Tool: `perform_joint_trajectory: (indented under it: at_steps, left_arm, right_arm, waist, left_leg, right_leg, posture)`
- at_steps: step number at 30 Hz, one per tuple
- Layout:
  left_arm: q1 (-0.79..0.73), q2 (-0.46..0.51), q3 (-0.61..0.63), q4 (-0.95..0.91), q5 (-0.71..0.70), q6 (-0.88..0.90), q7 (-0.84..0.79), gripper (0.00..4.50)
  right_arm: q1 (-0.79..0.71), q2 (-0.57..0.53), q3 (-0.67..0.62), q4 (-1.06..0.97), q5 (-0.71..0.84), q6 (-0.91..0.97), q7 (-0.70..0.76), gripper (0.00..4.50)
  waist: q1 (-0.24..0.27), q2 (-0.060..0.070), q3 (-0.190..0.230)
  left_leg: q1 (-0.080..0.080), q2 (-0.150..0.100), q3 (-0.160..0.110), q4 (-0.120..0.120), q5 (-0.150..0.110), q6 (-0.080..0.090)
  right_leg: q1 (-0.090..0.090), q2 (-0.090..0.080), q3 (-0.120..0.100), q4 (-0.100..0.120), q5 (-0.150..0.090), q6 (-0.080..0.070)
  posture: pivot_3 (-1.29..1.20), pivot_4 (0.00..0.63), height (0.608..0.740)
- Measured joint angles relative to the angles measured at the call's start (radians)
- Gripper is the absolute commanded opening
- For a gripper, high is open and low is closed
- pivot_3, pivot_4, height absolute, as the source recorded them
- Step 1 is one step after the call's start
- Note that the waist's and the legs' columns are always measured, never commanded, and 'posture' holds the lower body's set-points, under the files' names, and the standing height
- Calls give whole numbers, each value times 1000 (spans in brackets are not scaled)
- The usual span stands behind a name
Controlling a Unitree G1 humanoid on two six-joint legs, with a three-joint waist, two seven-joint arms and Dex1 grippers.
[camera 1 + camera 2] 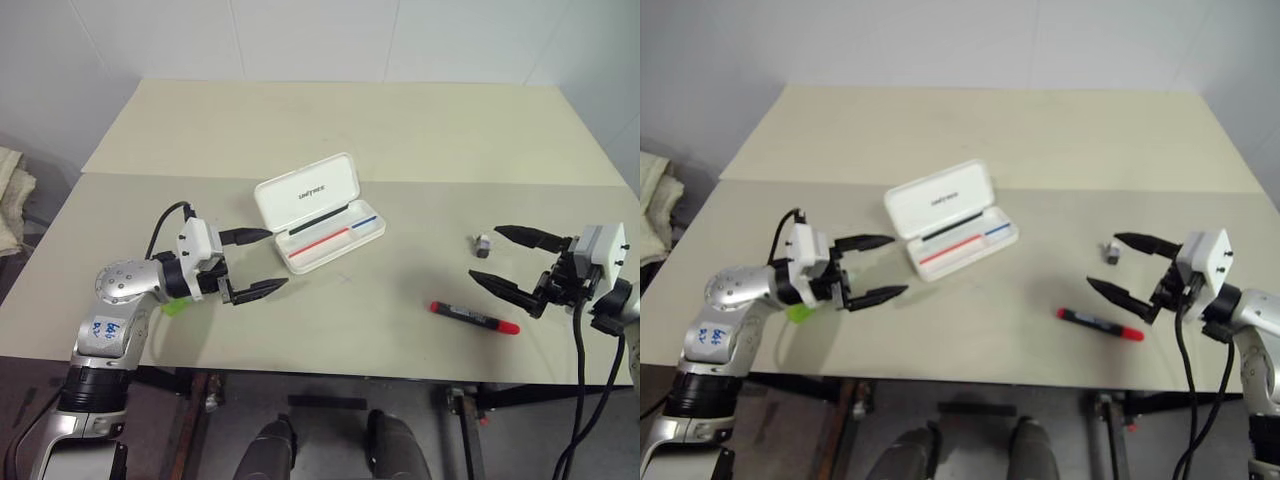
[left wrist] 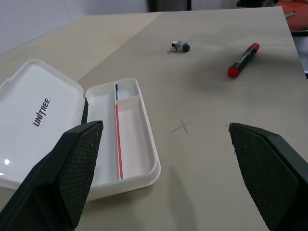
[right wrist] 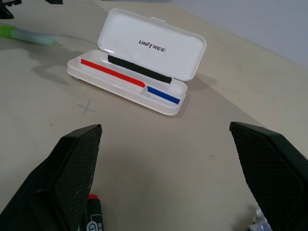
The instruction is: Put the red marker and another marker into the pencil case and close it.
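The white pencil case point(image 1: 305, 190) lies open in the middle of the table, its lid raised at the back and red and blue stripes in its tray. The red marker point(image 1: 475, 317) lies flat to the right of the case, near the front edge. The light-green marker point(image 3: 29, 34) rests on the table left of the case, mostly hidden under my left wrist point(image 1: 175, 306). My left gripper point(image 1: 277, 260) hovers open, just left of the case and holding nothing. My right gripper point(image 1: 485, 253) is open too, above and slightly right of the red marker.
A small grey block point(image 1: 482, 243) sits beside my right gripper's far finger. A faint cross mark point(image 2: 182, 126) shows on the tabletop between the case and the red marker. A second table section point(image 1: 350, 115) joins on behind the case.
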Motion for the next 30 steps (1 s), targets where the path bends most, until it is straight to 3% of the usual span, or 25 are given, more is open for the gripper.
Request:
perform_joint_trajectory:
  at_steps: [10, 13, 19, 30]
  left_arm:
    - [-2, 0, -4, 9, 30, -23, 31, 4477]
    - [-7, 0, -11, 11, 46, -19, 39, 3874]
    - [-7, 0, -17, 20, 63, -12, 38, 1868]
    - [-135, -27, -134, 170, 155, 39, 38, 1868]
  right_arm:
    - [-85, 36, 100, -35, -1, 32, -16, 4500]
    - [-125, 52, 114, -38, -3, 31, -19, 4500]
    - [-153, 99, 187, -49, -22, 29, -21, 4500]
    - [-134, 130, 233, -178, -20, 56, -42, 4500]
  waist:
    - [4, 0, 0]
    - [3, 0, 0]
    - [2, 0, 0]
    - [5, 0, 0]
  left_leg:
    - [0, 2, 1, 1, 0, -1]
    - [0, 3, 1, 0, 0, -1]
    - [-1, 3, 1, 0, 1, -3]
    - [-1, 3, 2, 1, 0, -3]
  right_leg:
    - [0, 2, 1, -1, 1, -2]
    - [-1, 2, 1, -1, 1, -2]
    - [-1, 3, 1, 2, 1, -2]
    - [-2, 3, 1, 2, 1, -1]
  posture:
    - [0, 150, 740]
    - [0, 150, 740]
    - [0, 150, 740]
    - [0, 150, 740]
